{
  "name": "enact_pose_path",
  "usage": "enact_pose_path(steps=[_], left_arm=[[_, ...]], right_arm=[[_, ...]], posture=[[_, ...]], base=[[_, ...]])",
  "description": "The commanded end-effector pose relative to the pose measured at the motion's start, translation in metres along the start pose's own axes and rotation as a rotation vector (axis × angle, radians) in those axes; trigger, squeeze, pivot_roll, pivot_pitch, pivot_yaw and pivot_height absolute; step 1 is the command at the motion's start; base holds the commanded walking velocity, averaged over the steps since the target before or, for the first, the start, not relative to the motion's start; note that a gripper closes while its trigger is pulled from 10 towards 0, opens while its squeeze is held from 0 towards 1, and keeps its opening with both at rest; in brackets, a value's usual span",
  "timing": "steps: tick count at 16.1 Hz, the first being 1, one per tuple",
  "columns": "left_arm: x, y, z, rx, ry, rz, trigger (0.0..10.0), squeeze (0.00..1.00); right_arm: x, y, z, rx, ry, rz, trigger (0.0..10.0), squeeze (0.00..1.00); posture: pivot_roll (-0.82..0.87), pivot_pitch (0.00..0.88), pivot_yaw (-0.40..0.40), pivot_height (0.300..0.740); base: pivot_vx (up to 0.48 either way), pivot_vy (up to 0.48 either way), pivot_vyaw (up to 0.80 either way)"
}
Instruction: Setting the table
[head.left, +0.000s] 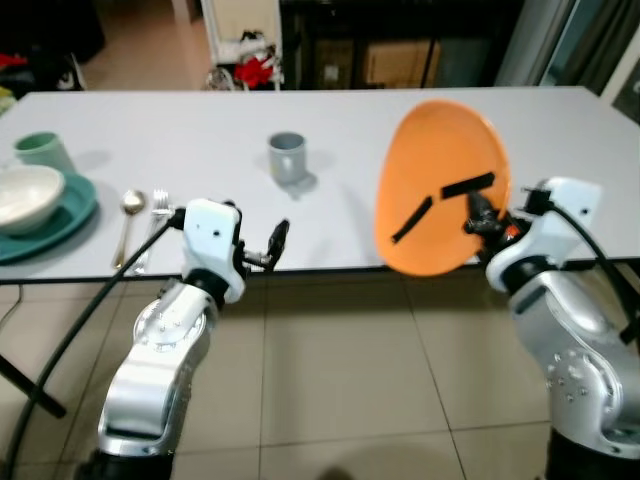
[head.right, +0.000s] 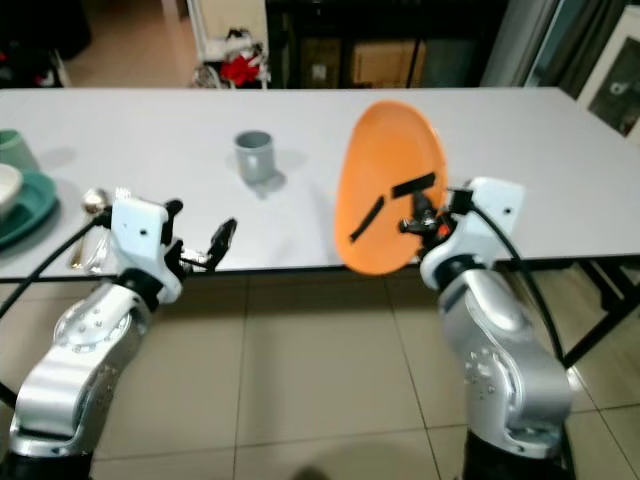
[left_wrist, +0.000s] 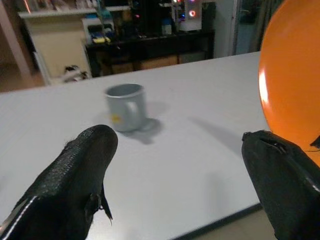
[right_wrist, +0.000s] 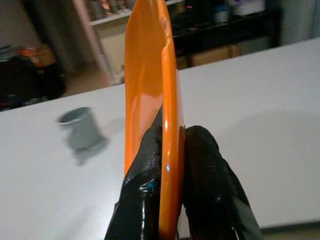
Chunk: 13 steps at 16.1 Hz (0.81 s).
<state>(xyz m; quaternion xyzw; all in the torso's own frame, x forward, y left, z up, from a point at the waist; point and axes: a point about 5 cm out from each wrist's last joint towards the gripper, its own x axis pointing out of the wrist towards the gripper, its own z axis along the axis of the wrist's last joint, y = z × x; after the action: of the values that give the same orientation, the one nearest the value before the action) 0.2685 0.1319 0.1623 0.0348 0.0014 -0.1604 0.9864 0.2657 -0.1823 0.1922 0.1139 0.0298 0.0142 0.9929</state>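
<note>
Right now your right gripper (right_wrist: 172, 150) pinches the round orange plastic plate (head.left: 440, 185) on edge, nearly upright, above the white table's (head.left: 340, 215) near edge. Your left gripper (left_wrist: 185, 165) hangs spread and empty before that edge. Well apart sits a grey ceramic mug (head.left: 288, 157); cutlery, probably a spoon (head.left: 130, 205), lies left.

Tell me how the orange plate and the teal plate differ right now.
The orange plate is held on edge above the table's near edge, pinched in the right claw; the teal plate lies flat on the table. The orange plate carries nothing; the teal plate bears a white bowl. The left claw is open, touching neither. Both are round.
</note>
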Motion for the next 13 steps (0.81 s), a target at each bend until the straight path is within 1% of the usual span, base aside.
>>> enact_pose_path(steps=[1,13], left_arm=[[0.0007,0.0014,0.003,0.012,-0.005,0.001,10.0,0.0],[-0.0032,0.0055,0.0041,0.022,-0.007,0.007,10.0,0.0]], right_arm=[[0.0004,0.0025,0.0098,0.005,-0.042,0.017,10.0,0.0],[0.0054,0.0068,0.0034,0.021,-0.014,0.052,10.0,0.0]], posture=[[0.06,0.0,-0.003,0.74],[0.09,0.0,-0.015,0.74]], base=[[0.304,0.0,0.0],[0.306,0.0,0.0]])
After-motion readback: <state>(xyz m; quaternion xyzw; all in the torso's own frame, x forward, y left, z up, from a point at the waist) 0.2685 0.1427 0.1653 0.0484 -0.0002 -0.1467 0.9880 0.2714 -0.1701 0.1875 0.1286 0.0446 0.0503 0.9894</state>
